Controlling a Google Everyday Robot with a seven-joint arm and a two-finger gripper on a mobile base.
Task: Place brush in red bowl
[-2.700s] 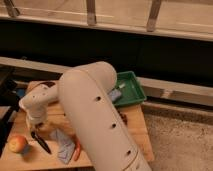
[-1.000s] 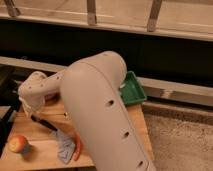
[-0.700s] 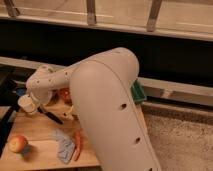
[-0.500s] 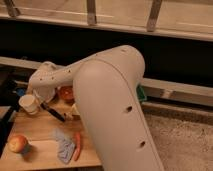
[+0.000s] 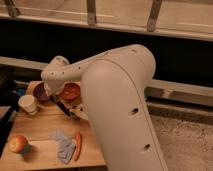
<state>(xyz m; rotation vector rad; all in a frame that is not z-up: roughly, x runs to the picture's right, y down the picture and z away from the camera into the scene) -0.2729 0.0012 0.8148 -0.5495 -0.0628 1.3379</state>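
Note:
My gripper [image 5: 53,99] hangs under the cream wrist at the left of the wooden table [image 5: 40,127], just left of the red bowl [image 5: 71,91]. It is shut on the brush [image 5: 63,109], whose black handle slants down to the right, held above the table in front of the bowl's near rim. The brush's bristle head is hidden by the wrist and gripper. The orange-red bowl is partly covered by my arm.
A dark purple bowl [image 5: 39,92] sits left of the red bowl, with a white cup [image 5: 28,104] in front of it. An apple [image 5: 17,143], a grey cloth [image 5: 62,145] and an orange carrot [image 5: 77,145] lie near the front edge. My bulky arm [image 5: 120,105] covers the table's right side.
The gripper has lifted the brush off the table's front left and carried it back and to the right, up to the red bowl. The arm has reached farther from the camera.

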